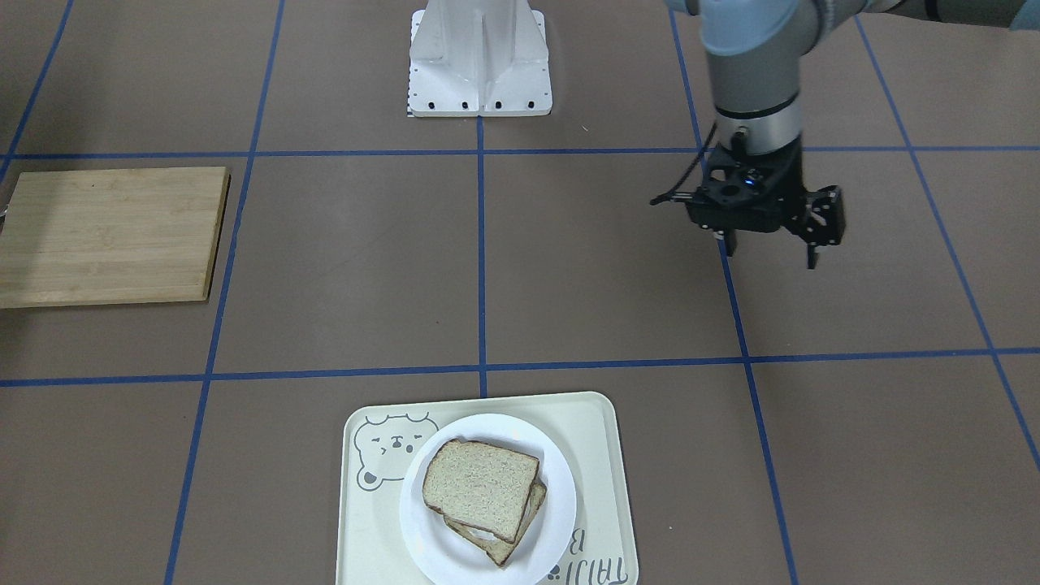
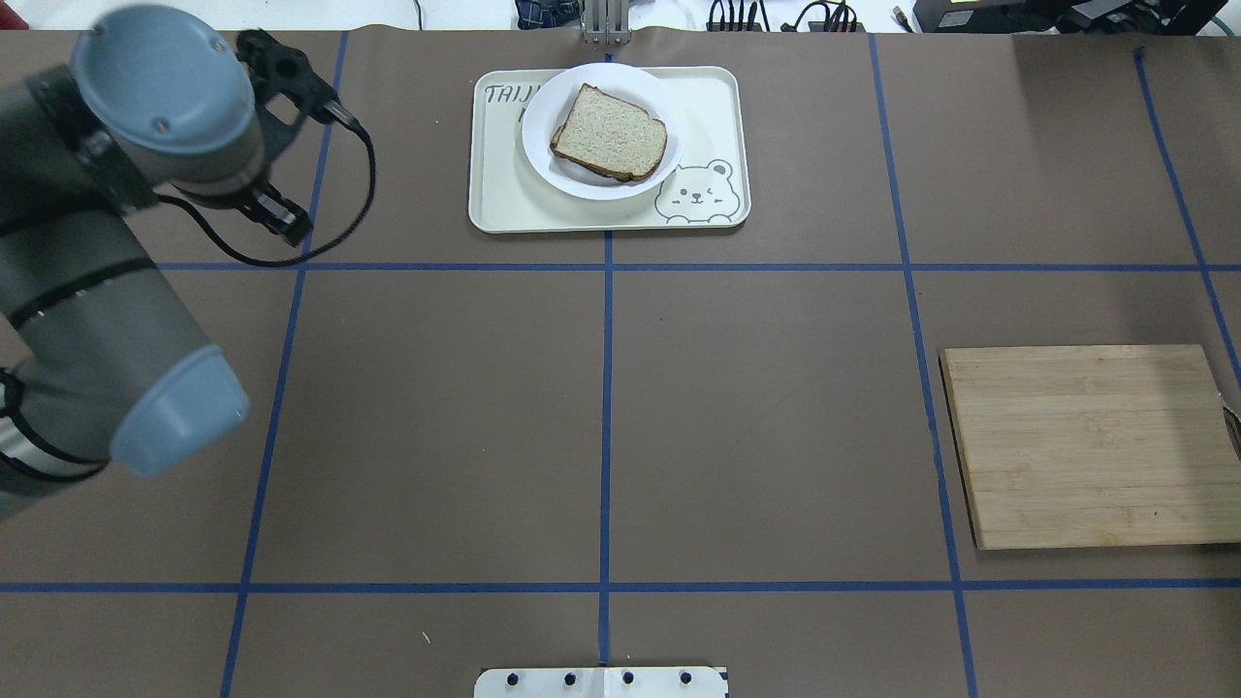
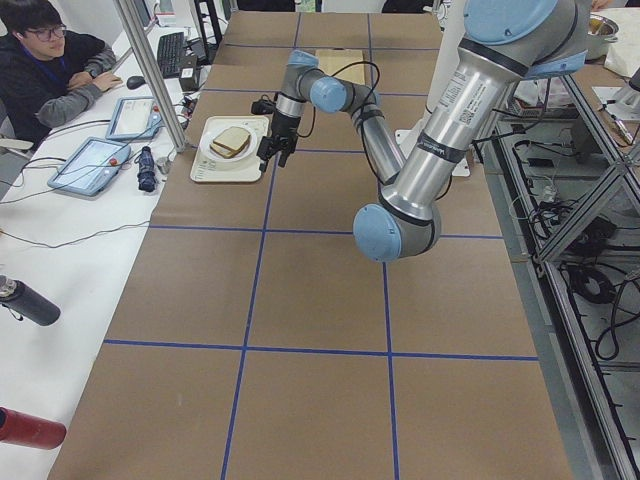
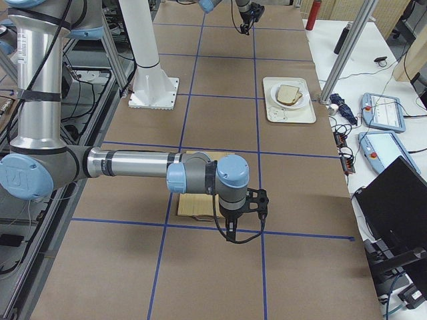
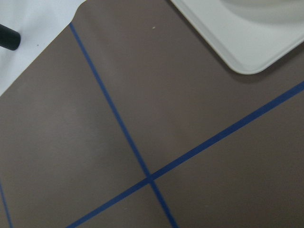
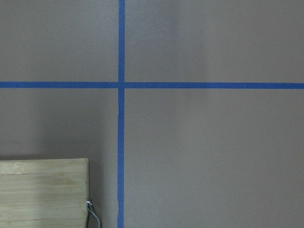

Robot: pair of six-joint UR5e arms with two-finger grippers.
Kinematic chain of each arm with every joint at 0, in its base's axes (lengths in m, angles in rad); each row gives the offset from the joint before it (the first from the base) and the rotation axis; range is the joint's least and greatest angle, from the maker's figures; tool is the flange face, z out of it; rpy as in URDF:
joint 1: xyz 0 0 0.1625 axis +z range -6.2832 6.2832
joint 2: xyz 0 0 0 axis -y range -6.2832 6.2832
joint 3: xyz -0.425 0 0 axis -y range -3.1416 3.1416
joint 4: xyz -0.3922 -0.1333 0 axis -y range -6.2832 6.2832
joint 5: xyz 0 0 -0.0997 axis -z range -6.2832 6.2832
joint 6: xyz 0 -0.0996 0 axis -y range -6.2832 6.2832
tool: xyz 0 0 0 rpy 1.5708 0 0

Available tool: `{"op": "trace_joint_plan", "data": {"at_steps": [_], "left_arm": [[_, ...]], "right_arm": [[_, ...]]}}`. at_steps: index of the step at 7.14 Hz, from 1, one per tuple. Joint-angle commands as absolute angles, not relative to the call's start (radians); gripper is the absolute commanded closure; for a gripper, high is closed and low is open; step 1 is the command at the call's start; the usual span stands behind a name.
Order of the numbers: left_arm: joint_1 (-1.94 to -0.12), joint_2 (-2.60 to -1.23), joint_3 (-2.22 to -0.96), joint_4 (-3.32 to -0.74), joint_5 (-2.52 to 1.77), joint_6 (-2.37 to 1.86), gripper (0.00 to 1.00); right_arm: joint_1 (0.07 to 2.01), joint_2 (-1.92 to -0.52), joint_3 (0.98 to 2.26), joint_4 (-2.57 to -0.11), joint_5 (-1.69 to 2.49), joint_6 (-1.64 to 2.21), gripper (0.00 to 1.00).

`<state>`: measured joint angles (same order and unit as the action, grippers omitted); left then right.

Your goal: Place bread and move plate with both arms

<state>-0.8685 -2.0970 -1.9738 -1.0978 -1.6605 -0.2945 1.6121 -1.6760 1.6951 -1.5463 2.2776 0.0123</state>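
**Already plated: bread sits on the tray, both grippers well away**

Bread lies flat on the plate, resting on a lower slice whose crust pokes out along one side. The two slices are a little skewed from each other. The plate stands inside the cream tray, next to its bear drawing. The tray itself sits at the table edge farthest from the robot's white base stand, roughly on the table's centre line.

The left gripper hangs above the table on the robot's left side, over a blue tape line and well apart from the tray. Its jaws point down and stand apart with nothing between them. The left wrist view shows bare table, crossing tape and one corner of the tray.

The right gripper hovers well above the table on the robot's right, just beside a corner of the wooden cutting board. It appears only in the side view, its jaws wide apart. The board lies flat, well apart from the tray.
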Motion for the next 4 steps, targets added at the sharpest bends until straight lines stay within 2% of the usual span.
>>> {"op": "trace_joint_plan", "data": {"at_steps": [1, 3, 4], "left_arm": [[-1.129, -1.957, -1.929, -1.072, -1.926, -0.230, 0.01], [-1.266, -1.770, -1.919, -1.232, -2.074, -0.125, 0.01], [-1.329, -1.640, -1.914, -1.397, -2.224, -0.124, 0.01]], "right_arm": [[1.612, -1.681, 1.694, -1.546, 2.276, 0.011, 0.00], [1.612, -1.689, 1.694, -1.546, 2.276, 0.012, 0.00], [1.612, -1.695, 1.695, -1.546, 2.276, 0.011, 0.00]]}}
